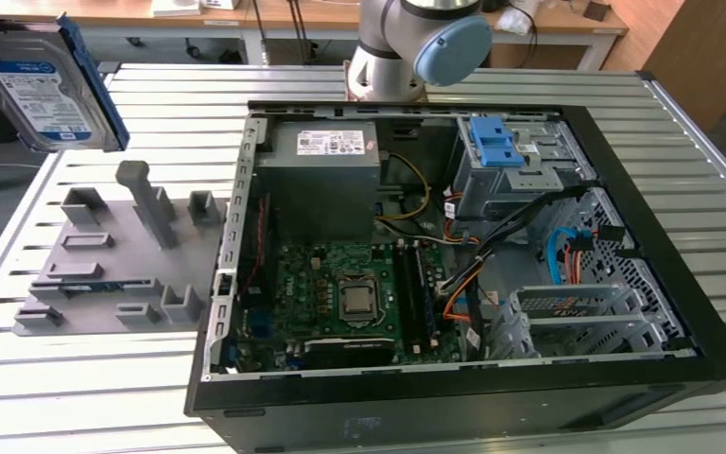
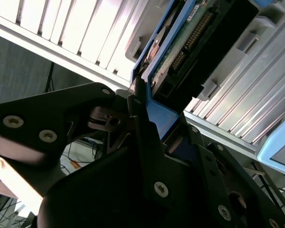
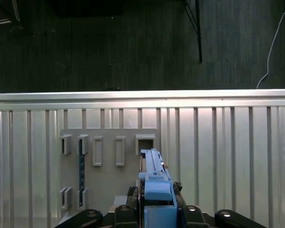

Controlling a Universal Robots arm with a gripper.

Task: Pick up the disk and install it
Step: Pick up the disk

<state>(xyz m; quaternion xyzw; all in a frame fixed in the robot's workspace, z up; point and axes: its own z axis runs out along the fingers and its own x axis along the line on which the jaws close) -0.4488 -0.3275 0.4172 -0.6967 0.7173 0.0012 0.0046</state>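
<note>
black gripper [image 2: 149, 114] pinching silver-grey rectangular disk in blue plastic bracket [image 1: 48, 90], grey slotted holder [image 3: 109, 190] below gripper, open black computer case [image 1: 665, 284] well apart, metal cage [image 1: 527, 175] inside

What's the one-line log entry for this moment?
claw: shut on disk | disk: in air, off the grey holder | computer case: open, disk not installed

Colours: disk [image 1: 48, 90] silver-grey with white-and-blue label and blue bracket, table [image 1: 86, 397] ribbed silver, fixture plate [image 1: 98, 274] plain grey, PC case [image 1: 464, 397] black, motherboard [image 1: 325, 284] green, cage tabs [image 1: 495, 142] light blue.
</note>
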